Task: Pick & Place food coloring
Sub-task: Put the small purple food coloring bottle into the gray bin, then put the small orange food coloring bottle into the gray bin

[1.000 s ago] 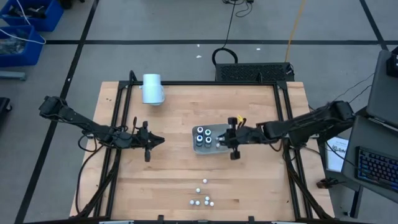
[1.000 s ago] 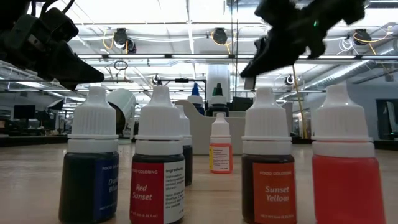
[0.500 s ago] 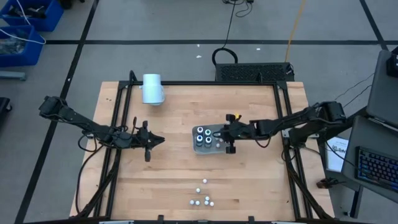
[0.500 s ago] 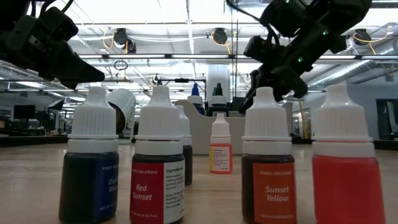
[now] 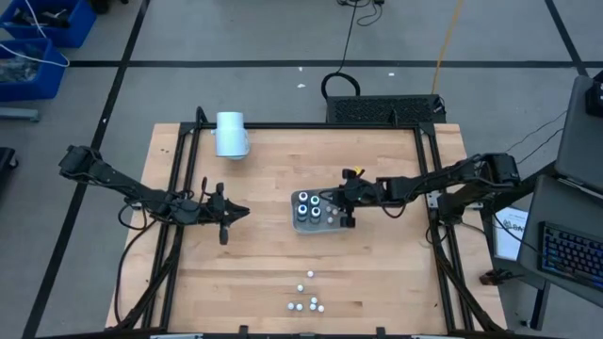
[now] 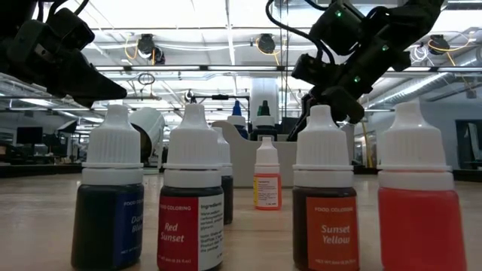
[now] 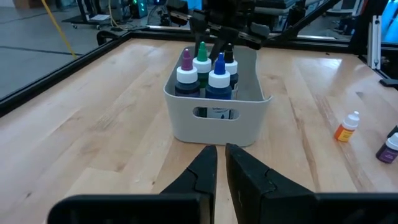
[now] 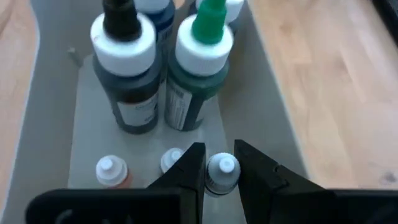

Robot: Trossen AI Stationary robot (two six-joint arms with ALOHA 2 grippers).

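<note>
Inside tray (image 8: 56, 112) — right gripper (image 8: 219, 163) grips small bottle (image 8: 222, 172).

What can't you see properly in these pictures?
- High view: the loose little bottles near the table's front edge are too small to tell their colours.
- Left wrist view: the black-topped bottle in the grey tray is partly hidden by the blue-topped bottle.
- Right wrist view: the small bottle between the right claw's fingers shows only its cap; its label is hidden.
</note>
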